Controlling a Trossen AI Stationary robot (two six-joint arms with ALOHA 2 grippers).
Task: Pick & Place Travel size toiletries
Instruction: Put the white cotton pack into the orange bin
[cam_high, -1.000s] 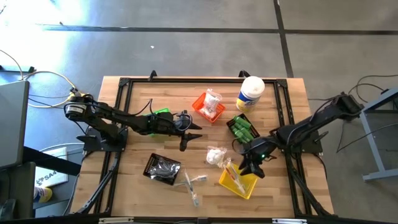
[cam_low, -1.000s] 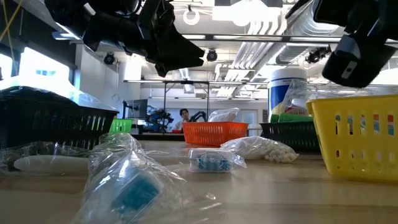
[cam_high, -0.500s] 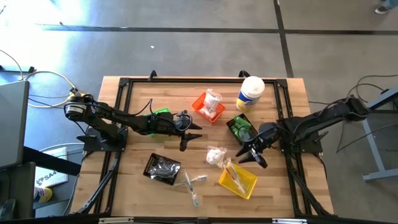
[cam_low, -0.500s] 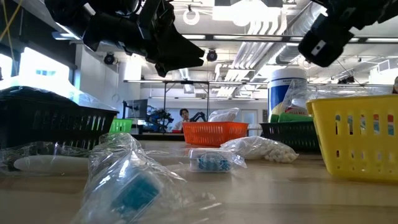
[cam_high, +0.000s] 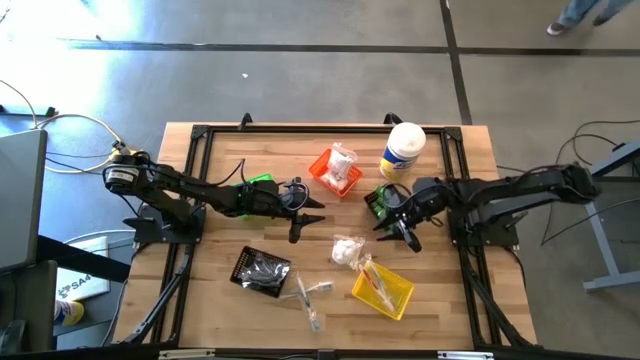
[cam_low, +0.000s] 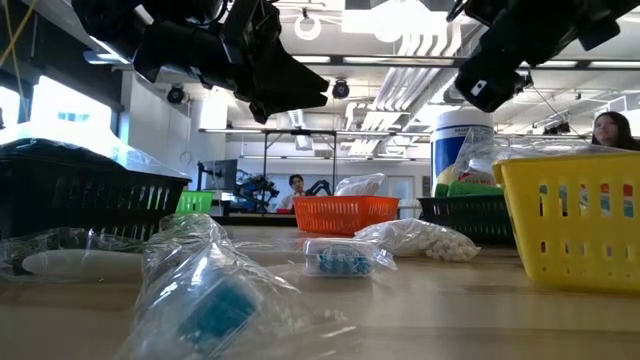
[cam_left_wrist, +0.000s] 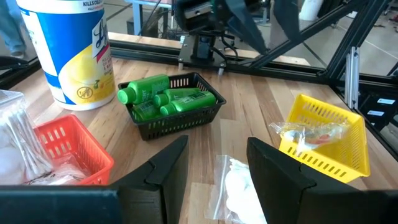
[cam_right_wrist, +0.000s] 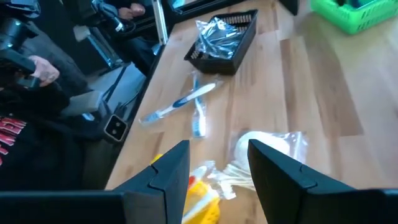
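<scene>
Several green mini bottles (cam_left_wrist: 168, 101) lie in a black bin (cam_high: 386, 204). A white crinkly packet (cam_high: 348, 250) rests flat on the table, and more white packets (cam_high: 341, 162) fill an orange bin (cam_left_wrist: 69, 145). Clear-wrapped sticks (cam_left_wrist: 306, 131) lie in the yellow bin (cam_high: 383, 288). Wrapped toothbrushes (cam_right_wrist: 184, 104) lie on the wood beside a black bin of dark pieces (cam_high: 262, 269). My left gripper (cam_high: 310, 215) hovers open at mid-table, holding nothing. My right gripper (cam_high: 398, 231) hangs open just near of the green bottles, holding nothing, with the white packet (cam_right_wrist: 261, 148) ahead of it.
A tall white canister with a yellow label (cam_high: 403, 149) stands at the far edge, behind the bottle bin. A green bin (cam_high: 260, 183) sits under my left arm. A black frame (cam_high: 200, 132) rims the table. A person (cam_low: 612, 130) shows in the room beyond.
My right gripper has left the space above the yellow bin, gone toward the table's far edge and a little up to the near side of the green-bottle bin, rolling as it went. It stayed open and carried nothing.
</scene>
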